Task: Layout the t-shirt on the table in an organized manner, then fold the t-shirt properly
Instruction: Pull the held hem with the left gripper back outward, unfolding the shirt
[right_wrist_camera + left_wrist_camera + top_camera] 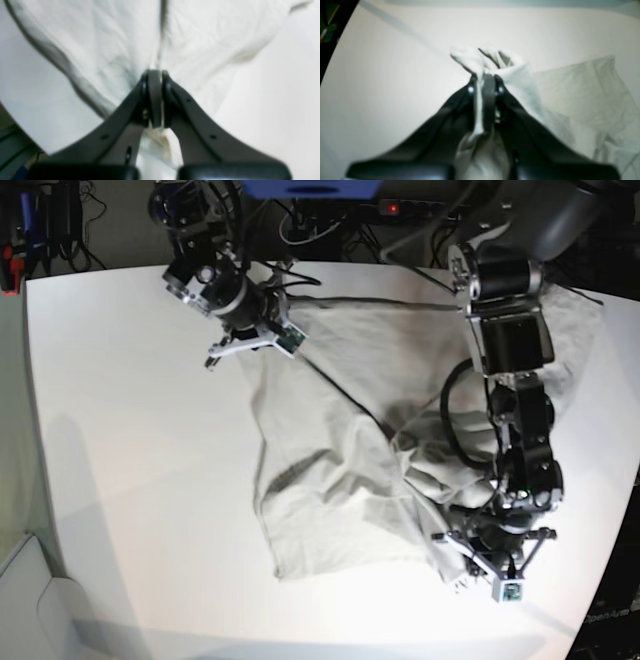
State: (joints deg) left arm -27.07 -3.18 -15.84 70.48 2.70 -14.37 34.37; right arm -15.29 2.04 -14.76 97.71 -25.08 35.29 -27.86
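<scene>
Both tools clamp the t-shirt [340, 440]: right tool [262, 332] at the tabletop's [120, 430] far edge, left tool [478, 548] near, cloth slack and rumpled between them.

Dark cluttered backdrop behind: tangled black cables [300, 220], black power strip with red light [405, 208], blue panel [310, 188] at top.

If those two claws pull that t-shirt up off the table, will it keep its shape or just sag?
Probably sag: the t-shirt lies rumpled and bunches where the left gripper pinches it. It looks thin, so likely light. The right gripper also clamps cloth, so it should drape between them.
</scene>
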